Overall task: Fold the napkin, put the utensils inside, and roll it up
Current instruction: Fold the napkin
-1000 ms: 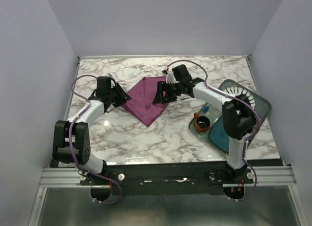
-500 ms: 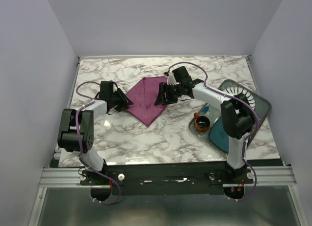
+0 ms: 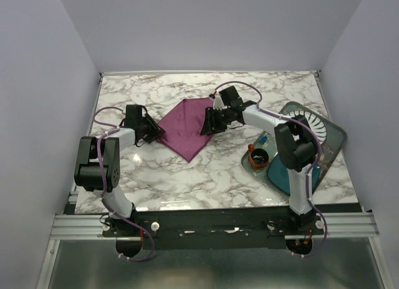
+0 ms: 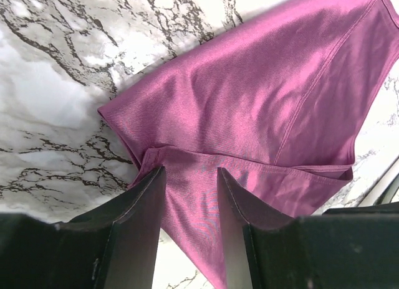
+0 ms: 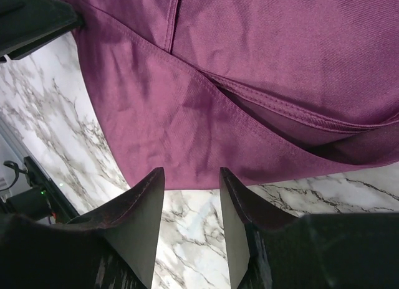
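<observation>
Plum-purple napkin (image 3: 187, 124), lying folded in overlapping layers on the marble table (image 3: 206, 170), toward its far edge and left of centre, well apart from the teal mat (image 3: 283, 174) and white plate (image 3: 308, 124) at the right edge. The left gripper (image 3: 154, 133) meets the cloth at its left corner; in the left wrist view its fingers (image 4: 146, 202) stand apart, with a hemmed flap of napkin (image 4: 262, 114) in the gap between them and nothing visibly pinched. The right gripper (image 3: 207, 124) sits at the opposite corner; in the right wrist view its fingers (image 5: 140, 208) are likewise apart, straddling the napkin's (image 5: 280, 52) lower hem where cloth gives way to bare marble. The fabric appears thin, light and limp: it should drape, crease readily and slide on the smooth stone, and the layers may separate if only the top one is taken. The stitched hems and corners look like the firmest holds, so each pinch is best placed there, catching every layer.
</observation>
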